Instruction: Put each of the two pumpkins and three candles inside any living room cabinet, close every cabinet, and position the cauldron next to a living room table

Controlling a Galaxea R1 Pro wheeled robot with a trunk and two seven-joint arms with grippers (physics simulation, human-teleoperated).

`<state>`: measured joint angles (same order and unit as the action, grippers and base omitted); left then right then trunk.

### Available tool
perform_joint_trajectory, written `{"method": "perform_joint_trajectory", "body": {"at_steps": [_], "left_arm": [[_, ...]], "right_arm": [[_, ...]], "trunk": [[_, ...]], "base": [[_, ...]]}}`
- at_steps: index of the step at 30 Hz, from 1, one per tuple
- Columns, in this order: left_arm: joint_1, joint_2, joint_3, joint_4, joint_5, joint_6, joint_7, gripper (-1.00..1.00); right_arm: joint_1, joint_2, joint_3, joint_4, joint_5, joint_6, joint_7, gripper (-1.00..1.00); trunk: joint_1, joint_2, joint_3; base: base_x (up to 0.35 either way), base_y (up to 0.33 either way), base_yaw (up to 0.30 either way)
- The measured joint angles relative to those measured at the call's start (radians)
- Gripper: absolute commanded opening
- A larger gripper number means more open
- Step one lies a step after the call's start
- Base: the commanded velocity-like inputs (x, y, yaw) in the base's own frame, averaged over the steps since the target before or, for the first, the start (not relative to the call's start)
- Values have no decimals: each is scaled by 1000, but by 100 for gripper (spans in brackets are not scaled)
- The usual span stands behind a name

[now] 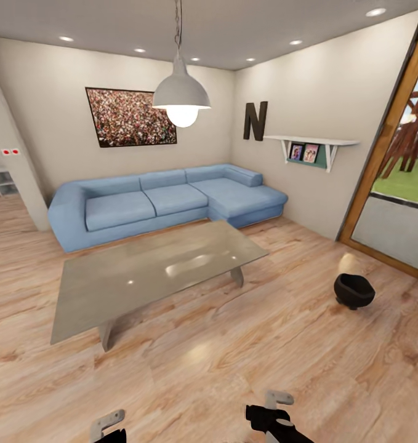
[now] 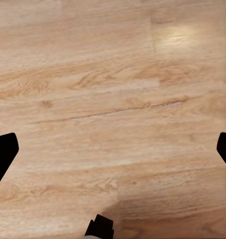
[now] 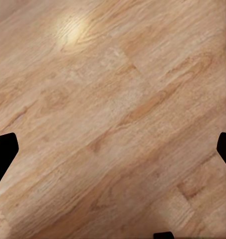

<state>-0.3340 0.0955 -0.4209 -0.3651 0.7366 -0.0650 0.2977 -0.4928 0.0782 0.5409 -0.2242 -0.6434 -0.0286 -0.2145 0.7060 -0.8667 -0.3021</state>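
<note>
Both arms hang low at the near edge of the head view. The left hand (image 1: 107, 424) shows a pale finger tilted up. The right hand (image 1: 276, 409) is black with a pale finger at its far end. In each wrist view, two dark fingertips (image 2: 3, 154) (image 3: 3, 154) stand wide apart, holding nothing.

One high room view and two close floor views.
The living room is seen from head height, looking forward and down across the coffee table (image 1: 153, 271) toward the sofa (image 1: 165, 200) and far walls. The wooden floor (image 1: 233, 369) is faced from close above by both wrist cameras, each framed by dark fingertips (image 2: 3, 152) at its edges; that floor is shared by all three views.
</note>
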Motion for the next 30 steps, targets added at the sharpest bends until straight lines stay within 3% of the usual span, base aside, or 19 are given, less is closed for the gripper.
{"method": "perform_joint_trajectory", "body": {"at_steps": [30], "left_arm": [[0, 1, 0, 0, 2, 0, 0, 100]], "right_arm": [[0, 0, 0, 1, 0, -2, 0, 100]], "trunk": [[0, 0, -18]], "base": [[0, 0, -275]]}}
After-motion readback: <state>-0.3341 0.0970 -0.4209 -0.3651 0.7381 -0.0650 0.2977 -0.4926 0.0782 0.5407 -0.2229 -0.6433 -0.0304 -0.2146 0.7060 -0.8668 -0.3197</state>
